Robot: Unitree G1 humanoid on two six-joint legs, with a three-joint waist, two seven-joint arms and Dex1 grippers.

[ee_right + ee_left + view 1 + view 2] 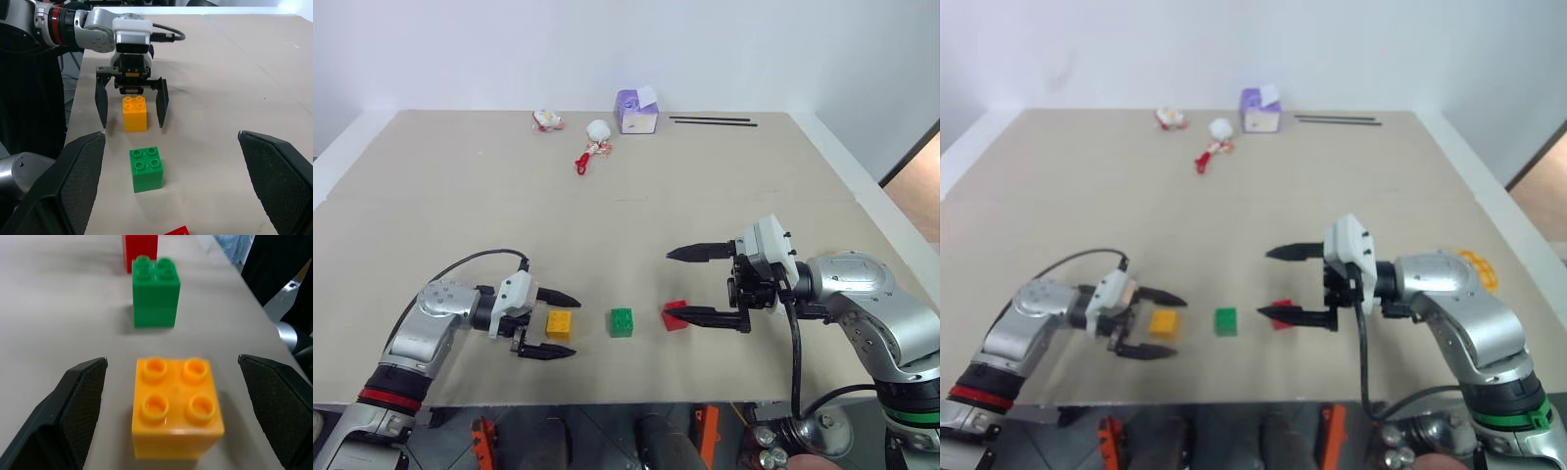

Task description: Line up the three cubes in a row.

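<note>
I've got my left claw (553, 324) standing wide apart around the yellow cube (559, 324), one finger on each side with a clear gap both ways, so nothing is clamped; the cube sits on the desk (626, 196) on its own base, studs up. From that claw the green cube (622, 321) lies straight ahead at twelve o'clock along the fingers, and the red cube (674, 315) sits beyond it on nearly the same line. In the head view, that is yellow at nine o'clock of green and red at three o'clock, all near the front edge. My right claw (700, 285) is spread wide too, holding nothing, its lower finger just beside the red cube and the upper one well above the desk. Red looks a touch tilted, though I can't be sure. I judge the row is about made; what matters next is that the right claw is the nearer one to red if it needs squaring.
</note>
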